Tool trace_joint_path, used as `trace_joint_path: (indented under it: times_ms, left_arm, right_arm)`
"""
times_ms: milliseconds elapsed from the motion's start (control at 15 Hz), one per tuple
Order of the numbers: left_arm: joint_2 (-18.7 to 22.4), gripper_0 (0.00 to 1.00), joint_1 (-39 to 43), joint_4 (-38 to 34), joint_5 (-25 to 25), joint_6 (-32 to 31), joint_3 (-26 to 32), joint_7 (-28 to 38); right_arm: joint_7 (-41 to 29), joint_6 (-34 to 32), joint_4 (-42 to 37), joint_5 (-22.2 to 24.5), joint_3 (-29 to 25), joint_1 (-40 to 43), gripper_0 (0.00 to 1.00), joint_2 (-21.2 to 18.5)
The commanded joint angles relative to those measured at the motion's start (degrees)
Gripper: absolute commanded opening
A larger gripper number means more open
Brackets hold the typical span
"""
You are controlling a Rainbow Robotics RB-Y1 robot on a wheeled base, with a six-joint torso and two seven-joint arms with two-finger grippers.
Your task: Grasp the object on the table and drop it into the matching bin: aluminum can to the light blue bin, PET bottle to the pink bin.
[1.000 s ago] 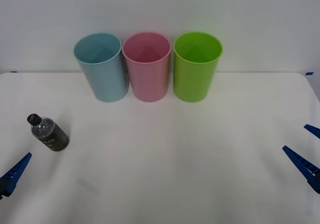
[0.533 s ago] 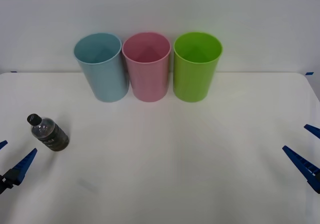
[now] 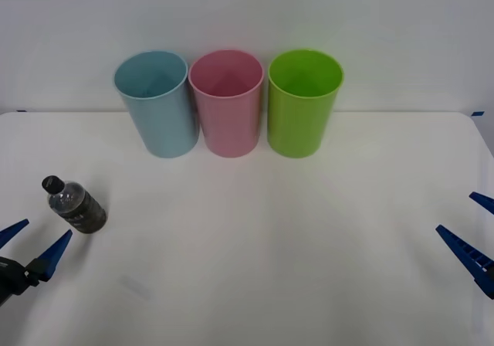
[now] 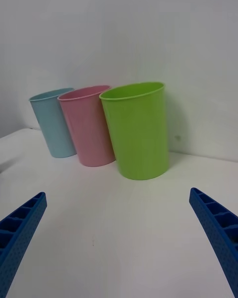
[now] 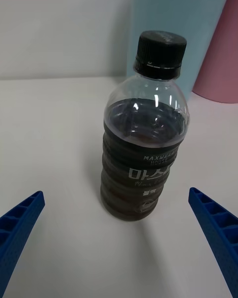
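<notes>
Small clear plastic bottle with black cap (image 3: pixel 74 205) upright on white surface (image 3: pixel 262 245), left gripper (image 3: pixel 32 247) at its 7 o'clock, jaws apart, right gripper (image 3: pixel 472 228) parked at 3 o'clock edge, jaws apart.

A bare test setup, lab-like — a plain white tabletop (image 3: pixel 255 269) against a blank white wall (image 3: pixel 247 14), three coloured bins lined up.

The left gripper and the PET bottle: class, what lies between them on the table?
Nothing. In the left wrist view, bare white table separates the open left gripper from the upright PET bottle; the front view agrees.
</notes>
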Motion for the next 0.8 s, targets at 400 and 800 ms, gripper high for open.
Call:
trace_joint_path:
  times_ms: [400,800]
  left_arm:
    - [0.0,1.0,-2.8,2.74,4.19,5.04,-6.1,-3.39]
    - [-1.67,1.0,-5.26,3.01,4.54,8.29,-7.25,-4.89]
  right_arm:
    - [0.0,0.0,0.0,0.0,0.0,0.0,1.0,0.0]
    - [0.0,0.0,0.0,0.0,0.0,0.0,1.0,0.0]
